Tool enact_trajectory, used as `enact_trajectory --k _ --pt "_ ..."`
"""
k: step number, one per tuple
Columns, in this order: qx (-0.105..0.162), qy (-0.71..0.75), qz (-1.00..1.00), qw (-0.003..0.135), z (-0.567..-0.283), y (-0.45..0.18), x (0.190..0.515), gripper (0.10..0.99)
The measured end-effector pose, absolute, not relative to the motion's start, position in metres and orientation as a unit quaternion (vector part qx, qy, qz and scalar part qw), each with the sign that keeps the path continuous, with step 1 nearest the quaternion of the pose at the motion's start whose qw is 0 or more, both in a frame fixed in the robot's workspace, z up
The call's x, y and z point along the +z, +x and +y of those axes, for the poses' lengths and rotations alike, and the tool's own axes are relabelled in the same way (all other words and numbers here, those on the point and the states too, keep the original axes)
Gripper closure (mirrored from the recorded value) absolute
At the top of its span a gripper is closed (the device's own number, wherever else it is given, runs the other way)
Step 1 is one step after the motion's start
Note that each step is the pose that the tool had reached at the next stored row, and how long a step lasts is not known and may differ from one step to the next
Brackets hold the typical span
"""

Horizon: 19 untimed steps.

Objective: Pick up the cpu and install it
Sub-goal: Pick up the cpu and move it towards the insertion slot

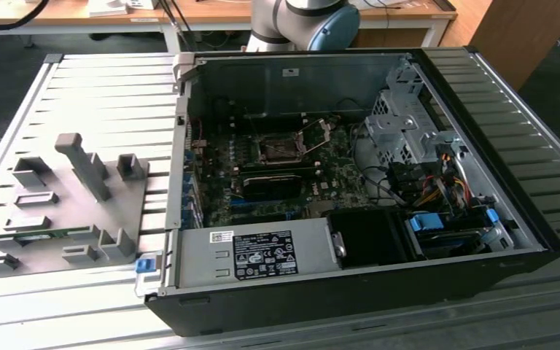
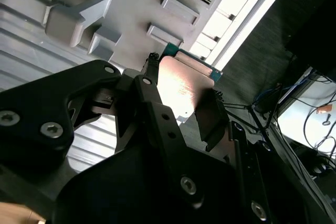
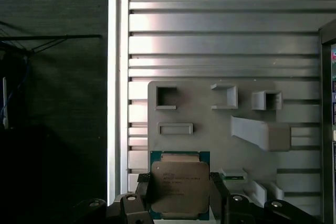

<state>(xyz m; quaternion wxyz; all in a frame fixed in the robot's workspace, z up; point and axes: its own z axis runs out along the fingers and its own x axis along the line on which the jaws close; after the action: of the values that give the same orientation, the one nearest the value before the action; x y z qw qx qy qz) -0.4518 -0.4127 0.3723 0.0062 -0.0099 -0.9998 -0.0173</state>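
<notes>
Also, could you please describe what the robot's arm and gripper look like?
The arm is silver-grey tubing with a light blue joint cap. The gripper is matte black, built of angular linked plates fastened with silver screw heads, ending in two slim fingers.

A black computer case (image 1: 309, 302) lies open on a ribbed metal table (image 1: 105, 95). Its green motherboard (image 1: 260, 200) faces up, with a silver power supply (image 1: 256, 255) along one wall and coloured cables (image 1: 434, 191) bunched at the exterior view's right. Just beside the case, at the exterior view's left, sits a grey tray (image 1: 149, 208) of upright blocks and slots.
</notes>
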Motion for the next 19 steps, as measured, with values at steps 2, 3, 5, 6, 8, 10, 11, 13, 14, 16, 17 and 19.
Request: enact_trajectory --k 2,3,5,6,8,10,11,13,14,16,17,19 --pt "-0.017 -0.01 -1.0 0.006 -0.413 -0.452 0.375 0.553" --pt "-0.017 -0.01 -1.0 0.006 -0.413 -0.452 0.376 0.553" --pt "-0.017 -0.01 -1.0 0.006 -0.413 -0.452 0.379 0.553" --pt "-0.017 -0.01 -1.0 0.006 -0.413 -0.452 0.38 0.553" --pt "-0.017 -0.01 -1.0 0.006 -0.413 -0.452 0.383 0.553" --pt "-0.017 -0.01 -1.0 0.006 -0.413 -0.452 0.386 0.553" --pt "-0.017 -0.01 -1.0 0.006 -0.413 -0.452 0.387 0.553" --pt "-0.017 -0.01 -1.0 0.006 -0.413 -0.452 0.39 0.553" --pt "-0.017 -0.01 -1.0 0.006 -0.413 -0.452 0.391 0.553" --pt "-0.017 -0.01 -1.0 0.006 -0.413 -0.452 0.393 0.553" --pt "-0.017 -0.01 -1.0 0.006 -0.413 -0.452 0.394 0.553" --pt "-0.017 -0.01 -1.0 0.006 -0.413 -0.452 0.397 0.553"
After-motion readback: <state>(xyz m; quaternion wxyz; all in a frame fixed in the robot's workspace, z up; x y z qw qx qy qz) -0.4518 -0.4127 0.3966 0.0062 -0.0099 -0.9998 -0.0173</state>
